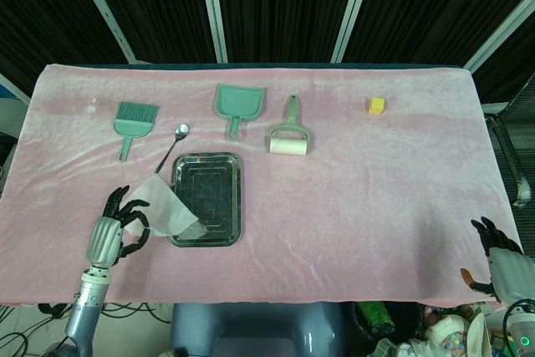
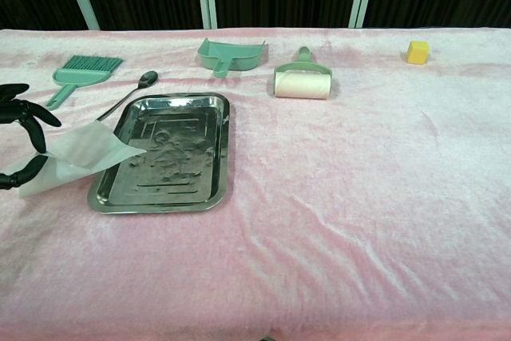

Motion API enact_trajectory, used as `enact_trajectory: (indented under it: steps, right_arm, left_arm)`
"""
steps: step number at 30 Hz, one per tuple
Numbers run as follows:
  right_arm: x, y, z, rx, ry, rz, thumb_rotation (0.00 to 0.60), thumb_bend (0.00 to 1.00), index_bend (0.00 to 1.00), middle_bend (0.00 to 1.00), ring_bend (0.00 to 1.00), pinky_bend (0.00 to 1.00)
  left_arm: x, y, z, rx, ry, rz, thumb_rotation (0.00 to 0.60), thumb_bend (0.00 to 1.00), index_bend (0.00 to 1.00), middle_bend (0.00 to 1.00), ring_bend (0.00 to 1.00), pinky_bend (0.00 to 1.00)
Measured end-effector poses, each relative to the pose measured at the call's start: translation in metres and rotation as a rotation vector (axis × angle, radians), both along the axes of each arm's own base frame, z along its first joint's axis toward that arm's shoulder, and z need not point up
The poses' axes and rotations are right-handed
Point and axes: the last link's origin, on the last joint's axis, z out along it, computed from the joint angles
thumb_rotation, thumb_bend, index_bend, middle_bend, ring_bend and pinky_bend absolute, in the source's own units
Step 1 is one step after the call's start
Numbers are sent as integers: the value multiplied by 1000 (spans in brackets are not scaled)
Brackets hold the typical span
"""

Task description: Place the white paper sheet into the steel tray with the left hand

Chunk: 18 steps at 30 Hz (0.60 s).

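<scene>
1. Left hand pinches the near-left edge of the paper sheet, other fingers spread.
2. Sheet is thin, white, slightly see-through, lifted and tilted; its right corner overhangs the left rim of the tray.
3. Tray is a shiny steel rectangle with rounded corners, lying flat on the fuzzy pink cloth.
4. Right hand sits at the table's near-right edge, fingers apart, holding nothing.
</scene>
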Motion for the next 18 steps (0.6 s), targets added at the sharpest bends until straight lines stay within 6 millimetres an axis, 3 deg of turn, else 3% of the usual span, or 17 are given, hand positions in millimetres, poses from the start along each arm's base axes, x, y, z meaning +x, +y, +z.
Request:
enact_trajectory:
  steps: [6, 13, 18]
  right_arm:
    - [0, 0, 0, 0, 2, -2, 600, 256, 0, 7, 99, 151]
    - [0, 0, 0, -1, 5, -7, 600, 256, 0, 7, 99, 151]
    - [0, 0, -1, 6, 8, -8, 600, 256, 0, 7, 99, 151]
  left_arm:
    - [6, 10, 0, 40, 58, -66, 600, 511, 679, 337, 10, 40]
    - [24, 33, 4, 110, 178, -215, 600, 511, 683, 344, 10, 42]
    - [39, 39, 8, 163, 234, -327, 600, 511, 684, 354, 10, 51]
